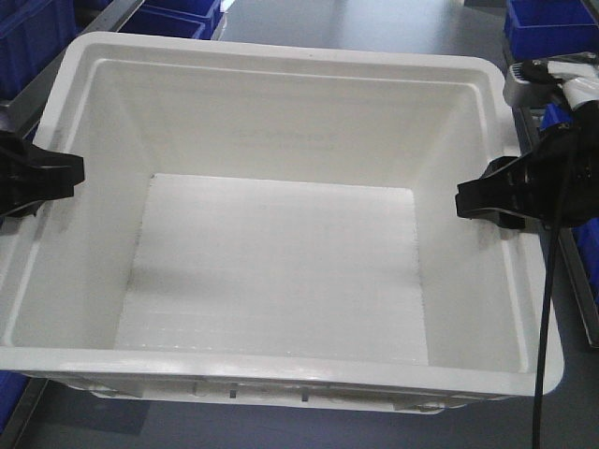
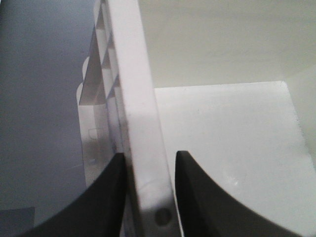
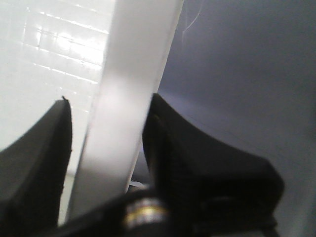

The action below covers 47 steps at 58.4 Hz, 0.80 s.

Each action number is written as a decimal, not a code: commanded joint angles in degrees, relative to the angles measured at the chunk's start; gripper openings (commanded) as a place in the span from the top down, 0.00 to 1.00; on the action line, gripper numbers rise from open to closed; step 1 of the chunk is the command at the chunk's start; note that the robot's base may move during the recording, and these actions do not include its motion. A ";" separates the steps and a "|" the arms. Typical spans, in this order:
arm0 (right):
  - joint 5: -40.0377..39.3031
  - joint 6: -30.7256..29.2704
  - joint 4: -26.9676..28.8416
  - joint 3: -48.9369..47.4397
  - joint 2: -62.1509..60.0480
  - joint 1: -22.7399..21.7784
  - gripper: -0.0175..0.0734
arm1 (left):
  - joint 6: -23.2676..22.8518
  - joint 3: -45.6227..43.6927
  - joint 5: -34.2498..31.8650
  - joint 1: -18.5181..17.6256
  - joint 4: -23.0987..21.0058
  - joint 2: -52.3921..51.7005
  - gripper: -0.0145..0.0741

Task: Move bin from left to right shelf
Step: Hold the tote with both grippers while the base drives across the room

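Note:
The bin point(image 1: 281, 271), a large white plastic crate with a thick rim, fills most of the front view and is empty inside. My left gripper point(image 1: 70, 176) is shut on its left rim. In the left wrist view that white rim point(image 2: 140, 123) runs between the two black fingers point(image 2: 111, 197), with the ribbed outer wall to its left. My right gripper point(image 1: 468, 198) is shut on the bin's right rim. The right wrist view has this rim point(image 3: 131, 84) pinched between the dark fingers point(image 3: 173, 143).
Blue plastic crates stand at the back left point(image 1: 168, 19), at the back right point(image 1: 552, 23) and at the lower left corner point(image 1: 11, 398). A grey tabletop point(image 1: 374, 19) lies beyond the bin. A black cable point(image 1: 547, 309) hangs along the right arm.

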 commanded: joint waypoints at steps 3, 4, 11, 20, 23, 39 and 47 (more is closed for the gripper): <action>-6.15 -2.38 6.32 -2.34 -2.23 0.53 0.81 | 1.04 -2.16 -4.74 -0.86 -6.28 -1.63 0.84; -6.15 -2.38 6.32 -2.34 -2.23 0.53 0.81 | 1.04 -2.16 -4.74 -0.86 -6.28 -1.63 0.84; -6.15 -2.38 6.32 -2.34 -2.23 0.53 0.81 | 1.04 -2.16 -4.74 -0.86 -6.28 -1.63 0.84; -6.15 -2.38 6.32 -2.34 -2.23 0.53 0.81 | 1.04 -2.16 -4.74 -0.86 -6.28 -1.63 0.84; -6.15 -2.38 6.32 -2.34 -2.23 0.53 0.81 | 1.04 -2.16 -4.74 -0.86 -6.28 -1.63 0.84; -6.15 -2.38 6.32 -2.34 -2.23 0.53 0.81 | 1.04 -2.16 -4.74 -0.86 -6.28 -1.63 0.84; -6.15 -2.38 6.32 -2.34 -2.23 0.53 0.81 | 1.04 -2.16 -4.74 -0.86 -6.28 -1.63 0.84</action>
